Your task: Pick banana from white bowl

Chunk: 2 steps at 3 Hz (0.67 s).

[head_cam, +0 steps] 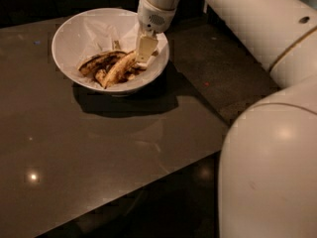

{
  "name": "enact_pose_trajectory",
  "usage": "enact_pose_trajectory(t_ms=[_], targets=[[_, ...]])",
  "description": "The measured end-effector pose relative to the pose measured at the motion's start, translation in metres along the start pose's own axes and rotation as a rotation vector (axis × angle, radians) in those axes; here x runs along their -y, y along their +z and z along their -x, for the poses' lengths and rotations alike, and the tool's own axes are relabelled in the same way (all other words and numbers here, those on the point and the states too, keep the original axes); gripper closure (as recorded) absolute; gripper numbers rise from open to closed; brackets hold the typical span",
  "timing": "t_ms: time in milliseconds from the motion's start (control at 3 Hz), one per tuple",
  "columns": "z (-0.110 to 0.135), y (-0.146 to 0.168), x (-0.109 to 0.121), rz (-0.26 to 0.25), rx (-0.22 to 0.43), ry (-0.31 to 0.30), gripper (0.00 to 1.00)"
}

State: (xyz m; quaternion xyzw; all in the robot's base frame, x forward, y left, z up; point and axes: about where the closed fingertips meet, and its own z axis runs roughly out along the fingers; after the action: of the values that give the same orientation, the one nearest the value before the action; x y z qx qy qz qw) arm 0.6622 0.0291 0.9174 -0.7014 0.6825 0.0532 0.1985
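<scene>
The white bowl stands on the dark table at the upper left. In it lies the pale yellow, brown-speckled banana, with its upper end towards the right side of the bowl. A darker, black-streaked banana lies next to it on the left. My gripper reaches down into the right side of the bowl, right at the pale banana's upper end. Whether it holds the banana is hidden. A white paper lining shows at the back of the bowl.
The dark glossy table runs from the bowl towards the front left, and its right edge runs diagonally. My large white arm fills the right side of the view. The floor beyond the table is dark.
</scene>
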Motion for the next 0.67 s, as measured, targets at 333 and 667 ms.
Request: enact_pose_trajectory(t_ms=[333, 667], targets=[[0.0011, -0.0260, -0.0095, -0.054, 0.118, -0.040, 1.00], [-0.0013, -0.0253, -0.0090, -0.055, 0.120, -0.039, 1.00]])
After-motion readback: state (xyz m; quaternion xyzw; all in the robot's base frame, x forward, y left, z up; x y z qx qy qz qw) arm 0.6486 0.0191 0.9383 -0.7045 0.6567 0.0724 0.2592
